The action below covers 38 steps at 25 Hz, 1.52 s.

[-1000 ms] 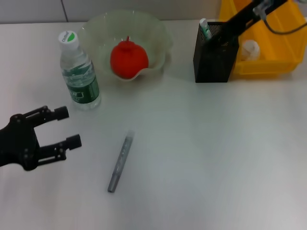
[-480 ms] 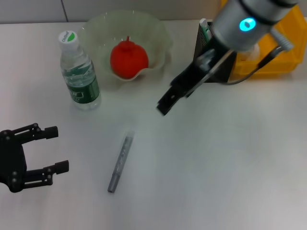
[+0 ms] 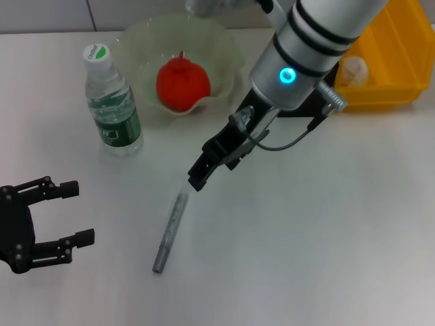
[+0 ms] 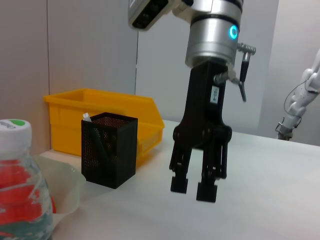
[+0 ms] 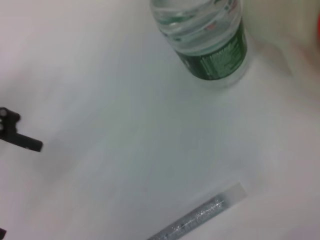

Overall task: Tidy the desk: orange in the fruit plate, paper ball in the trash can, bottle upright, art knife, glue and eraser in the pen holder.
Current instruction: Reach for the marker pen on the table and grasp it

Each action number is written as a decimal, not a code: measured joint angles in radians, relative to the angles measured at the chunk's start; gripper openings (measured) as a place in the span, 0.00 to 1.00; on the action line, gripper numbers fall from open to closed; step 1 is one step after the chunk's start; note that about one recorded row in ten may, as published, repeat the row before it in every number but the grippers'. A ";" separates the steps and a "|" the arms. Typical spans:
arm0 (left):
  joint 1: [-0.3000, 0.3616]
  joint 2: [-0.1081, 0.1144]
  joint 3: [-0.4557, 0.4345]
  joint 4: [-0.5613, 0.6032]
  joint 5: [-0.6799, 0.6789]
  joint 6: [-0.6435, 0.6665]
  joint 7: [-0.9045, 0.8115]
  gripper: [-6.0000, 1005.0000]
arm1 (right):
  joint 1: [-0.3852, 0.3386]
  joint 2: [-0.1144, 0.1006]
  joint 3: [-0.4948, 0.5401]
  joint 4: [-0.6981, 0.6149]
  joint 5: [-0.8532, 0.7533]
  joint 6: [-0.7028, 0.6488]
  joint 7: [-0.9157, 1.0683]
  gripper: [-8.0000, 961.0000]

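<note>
The grey art knife [image 3: 170, 231] lies flat on the desk [image 3: 326, 238]; it also shows in the right wrist view as the art knife [image 5: 200, 217]. My right gripper [image 3: 197, 178] hangs just above its far end, fingers wide open and empty, and appears again as the right gripper [image 4: 192, 187]. My left gripper [image 3: 78, 212] rests open at the desk's near left. The orange [image 3: 182, 83] sits in the fruit plate [image 3: 136, 41]. The bottle [image 3: 112, 102] stands upright. The paper ball [image 3: 353, 68] is in the trash can [image 3: 401, 68]. The pen holder [image 4: 109, 150] holds a white-tipped stick; the eraser is hidden.
My right arm's silver body [image 3: 306, 47] crosses over the pen holder in the head view. The trash can [image 4: 100, 110] stands just right of the pen holder. Bare white tabletop stretches to the right of the knife and along the near edge.
My right arm has swung from the pen holder leftward and nearer, coming down over the knife's far end. My left gripper drew back toward the near left, then stayed put.
</note>
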 joint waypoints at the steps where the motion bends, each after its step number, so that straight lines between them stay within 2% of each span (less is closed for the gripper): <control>1: 0.000 0.000 0.000 0.000 0.000 0.000 0.000 0.80 | 0.000 0.000 0.000 0.000 0.000 0.000 0.000 0.80; 4: 0.001 0.000 0.000 0.000 0.000 -0.002 0.005 0.80 | -0.004 0.000 -0.038 0.011 0.035 0.040 -0.015 0.80; 7: 0.005 -0.013 -0.001 0.031 0.000 -0.027 -0.027 0.80 | -0.037 -0.002 -0.048 -0.031 0.043 0.046 -0.060 0.80; 8: 0.006 -0.024 -0.002 0.076 0.000 -0.043 -0.077 0.80 | -0.107 -0.011 -0.028 -0.129 0.042 0.024 -0.096 0.80; 9: 0.006 -0.024 -0.002 0.076 0.000 -0.043 -0.077 0.80 | -0.107 -0.011 -0.028 -0.129 0.042 0.024 -0.096 0.80; 10: 0.005 -0.032 -0.001 0.110 0.003 -0.051 -0.122 0.80 | -0.219 -0.019 0.051 -0.263 0.042 -0.007 -0.178 0.80; 11: 0.002 -0.045 0.000 0.160 0.021 -0.059 -0.186 0.80 | -0.219 -0.019 0.051 -0.263 0.042 -0.007 -0.178 0.80; 12: -0.004 -0.059 0.002 0.208 0.044 -0.063 -0.243 0.80 | -0.267 -0.020 0.092 -0.315 0.044 -0.020 -0.227 0.80; 13: -0.017 -0.091 0.003 0.311 0.117 -0.066 -0.355 0.80 | -0.360 -0.015 0.187 -0.390 0.064 -0.039 -0.353 0.80; 14: -0.017 -0.091 0.003 0.311 0.117 -0.066 -0.355 0.80 | -0.360 -0.015 0.187 -0.390 0.064 -0.039 -0.353 0.80; 15: -0.023 -0.107 0.007 0.372 0.155 -0.067 -0.410 0.80 | -0.458 -0.013 0.264 -0.424 0.126 -0.051 -0.492 0.80; 16: -0.026 -0.113 0.020 0.411 0.175 -0.068 -0.460 0.80 | -0.458 -0.013 0.264 -0.424 0.126 -0.051 -0.492 0.80; 17: -0.032 -0.119 0.045 0.467 0.197 -0.071 -0.532 0.80 | -0.499 -0.016 0.297 -0.420 0.172 -0.057 -0.568 0.80; 18: -0.047 -0.114 0.094 0.533 0.208 -0.074 -0.673 0.80 | -0.564 -0.024 0.364 -0.392 0.257 -0.078 -0.721 0.80; 19: -0.047 -0.114 0.094 0.533 0.208 -0.074 -0.673 0.80 | -0.564 -0.024 0.364 -0.392 0.257 -0.078 -0.721 0.80; 20: -0.068 -0.110 0.122 0.596 0.221 -0.074 -0.809 0.80 | -0.604 -0.026 0.437 -0.364 0.301 -0.124 -0.857 0.80; 21: -0.068 -0.110 0.122 0.596 0.221 -0.074 -0.809 0.80 | -0.604 -0.026 0.437 -0.364 0.301 -0.124 -0.857 0.80; 23: -0.110 -0.113 0.162 0.698 0.290 -0.070 -1.013 0.80 | -0.628 -0.025 0.554 -0.328 0.317 -0.222 -1.032 0.80; 24: -0.110 -0.113 0.162 0.698 0.290 -0.070 -1.013 0.80 | -0.628 -0.025 0.554 -0.328 0.317 -0.222 -1.032 0.80; 25: -0.123 -0.113 0.186 0.715 0.311 -0.071 -1.069 0.80 | -0.637 -0.025 0.615 -0.306 0.317 -0.266 -1.119 0.80; 27: -0.149 -0.114 0.245 0.737 0.353 -0.076 -1.171 0.80 | -0.641 -0.026 0.643 -0.295 0.316 -0.276 -1.159 0.80; 28: -0.173 -0.116 0.309 0.743 0.407 -0.096 -1.265 0.80 | -0.645 -0.030 0.684 -0.275 0.313 -0.280 -1.225 0.80; 29: -0.173 -0.116 0.309 0.743 0.407 -0.096 -1.265 0.80 | -0.645 -0.030 0.684 -0.275 0.313 -0.280 -1.225 0.80; 30: -0.194 -0.118 0.374 0.743 0.449 -0.124 -1.353 0.80 | -0.647 -0.041 0.709 -0.255 0.313 -0.274 -1.267 0.80; 31: -0.194 -0.118 0.374 0.743 0.449 -0.124 -1.353 0.80 | -0.647 -0.041 0.709 -0.255 0.313 -0.274 -1.267 0.80; 32: -0.206 -0.118 0.414 0.744 0.464 -0.143 -1.406 0.80 | -0.647 -0.049 0.719 -0.253 0.313 -0.273 -1.277 0.80; 33: -0.230 -0.117 0.476 0.746 0.489 -0.160 -1.484 0.80 | -0.648 -0.067 0.732 -0.256 0.312 -0.275 -1.285 0.80; 34: -0.230 -0.117 0.476 0.746 0.489 -0.160 -1.484 0.80 | -0.648 -0.067 0.732 -0.256 0.312 -0.275 -1.285 0.80; 35: -0.244 -0.117 0.502 0.747 0.506 -0.164 -1.518 0.80 | -0.647 -0.084 0.735 -0.268 0.311 -0.285 -1.286 0.80; 38: -0.299 -0.123 0.604 0.731 0.576 -0.196 -1.650 0.80 | -0.653 -0.097 0.738 -0.311 0.311 -0.307 -1.290 0.80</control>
